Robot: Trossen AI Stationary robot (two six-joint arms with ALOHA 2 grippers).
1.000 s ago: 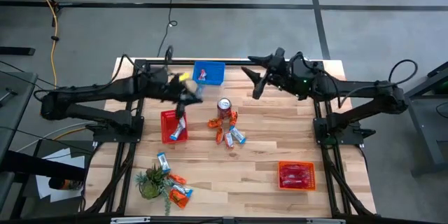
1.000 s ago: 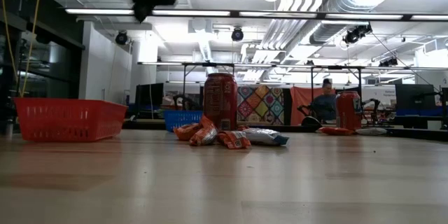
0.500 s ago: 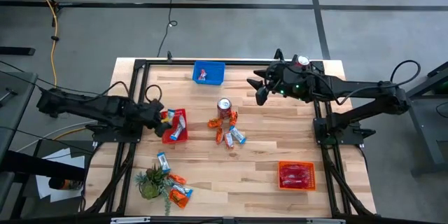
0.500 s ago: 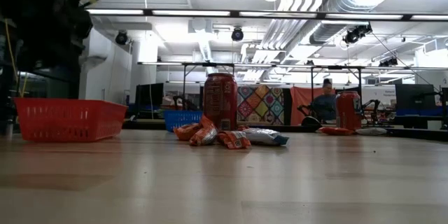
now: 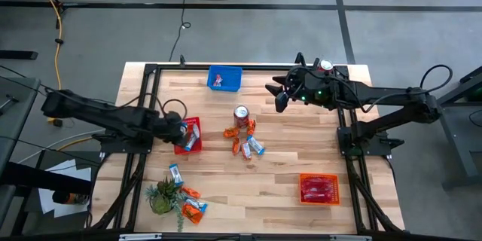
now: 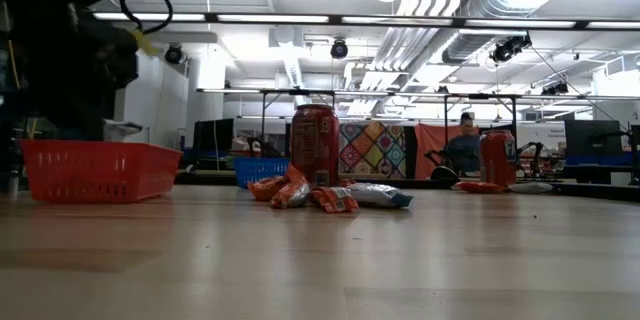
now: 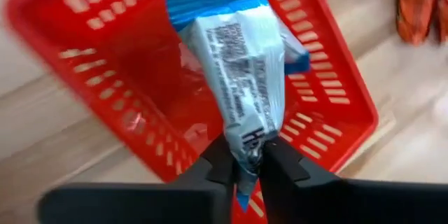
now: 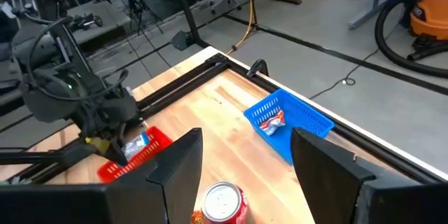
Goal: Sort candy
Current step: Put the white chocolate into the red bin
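From where I stand, the left gripper (image 7: 245,162) hangs right over the red basket (image 5: 178,146) at the left of the table, its 2 fingers pinched on the tail of a blue-and-white candy packet (image 7: 241,91) that dangles above the basket's mesh floor, so my guess is this is the drop step of one sorting round. The next move, I'd say, is simply to part those fingers while the packet is well inside the rim, since it hangs near one wall and could catch on the edge. The right gripper (image 5: 280,95) waits above the far right part of the table with its fingers spread wide and nothing between them. The rest of the candy is scattered: a heap (image 5: 245,142) of orange and blue-and-white packets sits against a drink can (image 5: 241,113) mid-table, another cluster (image 5: 186,196) lies beside the small green plant (image 5: 160,198) at the near left corner, 1 packet rests in the blue basket (image 5: 232,85) at the far edge, and pink-red ones fill the orange basket (image 5: 318,201) near the right. Compared with 1 second ago, the left arm has swung back from mid-table beside the can and dropped down over the red basket, carrying the packet with it, while the right arm has pulled slightly back toward its own side.
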